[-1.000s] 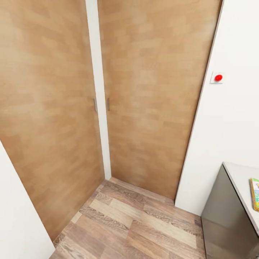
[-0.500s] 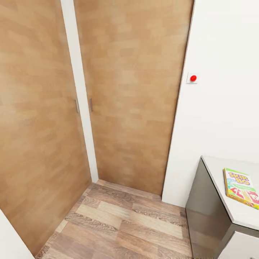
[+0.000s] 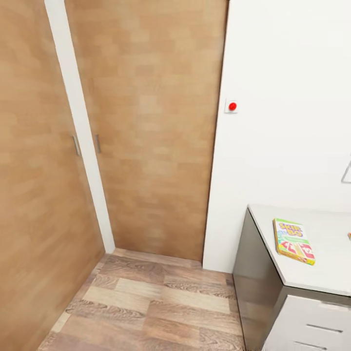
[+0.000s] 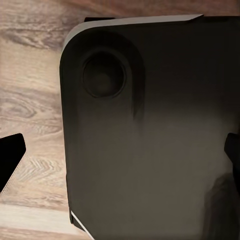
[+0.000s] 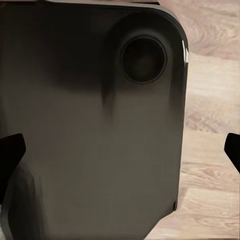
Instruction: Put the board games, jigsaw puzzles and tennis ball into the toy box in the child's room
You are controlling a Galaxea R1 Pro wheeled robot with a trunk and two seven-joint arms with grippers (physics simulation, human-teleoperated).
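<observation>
From the head camera I see two wood-panelled doors (image 3: pixel 146 131) filling the view from 9 to 12 o'clock, each with a small grey handle (image 3: pixel 97 144) near the white post between them, and wood-plank floor (image 3: pixel 161 302) at 6 o'clock. A white wall (image 3: pixel 287 97) runs up the right, carrying a white plate with a red button (image 3: pixel 232 106) at about 1 o'clock. At 4 o'clock sits the light-grey surface (image 3: pixel 321 273) with its pale drawer unit (image 3: pixel 312 326) below, and one board game (image 3: pixel 293 241) lies flat near its left end; I can read "SKIP-BO" on its green cover, with red cards printed below. On the left wrist camera I see a dark rounded robot body panel (image 4: pixel 150 140) over plank floor, with the left gripper (image 4: pixel 122 155) showing black fingertips (image 4: pixel 10 155) at both frame edges, spread wide and holding nothing. The right wrist camera shows much the same: the right gripper (image 5: pixel 122 152) spread wide, empty.
</observation>
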